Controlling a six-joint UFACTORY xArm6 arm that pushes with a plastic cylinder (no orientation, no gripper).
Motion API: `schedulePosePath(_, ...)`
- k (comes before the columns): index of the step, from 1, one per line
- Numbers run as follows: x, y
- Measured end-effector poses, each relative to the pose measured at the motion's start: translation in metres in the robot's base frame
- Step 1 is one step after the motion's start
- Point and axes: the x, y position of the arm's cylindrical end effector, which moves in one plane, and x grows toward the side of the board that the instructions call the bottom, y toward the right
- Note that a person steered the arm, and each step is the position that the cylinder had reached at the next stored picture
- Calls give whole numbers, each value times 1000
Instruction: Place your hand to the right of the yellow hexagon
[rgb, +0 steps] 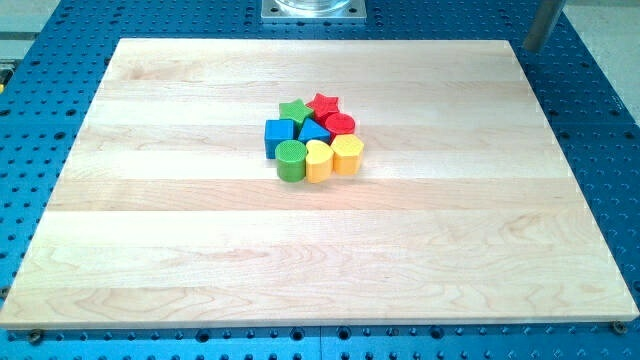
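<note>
Camera view: yellow hexagon (347, 154) in clustered blocks near board (150, 250) centre; my tip at the top right, jaw state untellable.

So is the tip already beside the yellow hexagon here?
No, my tip is at the top right of the view, well away from it; the yellow hexagon sits at the cluster's right edge with bare board beside it.

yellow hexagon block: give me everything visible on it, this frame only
The yellow hexagon is a short, glossy, solid-looking prism, standing flat side up on the wooden board. It sits at the view's lower right corner of the tight cluster near the board's centre. The yellow heart presses against its left side, the red cylinder sits just above it, apparently touching. Its right and bottom sides face bare board. My tip shows at the top right of this view.
</note>
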Motion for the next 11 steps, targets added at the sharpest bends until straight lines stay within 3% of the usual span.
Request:
schedulePosePath(1,0,0)
schedulePosePath(3,1,-62)
schedulePosePath(5,50,-64)
schedulePosePath(8,47,-64)
schedulePosePath(9,69,-64)
schedulePosePath(10,110,-123)
schedulePosePath(11,188,-166)
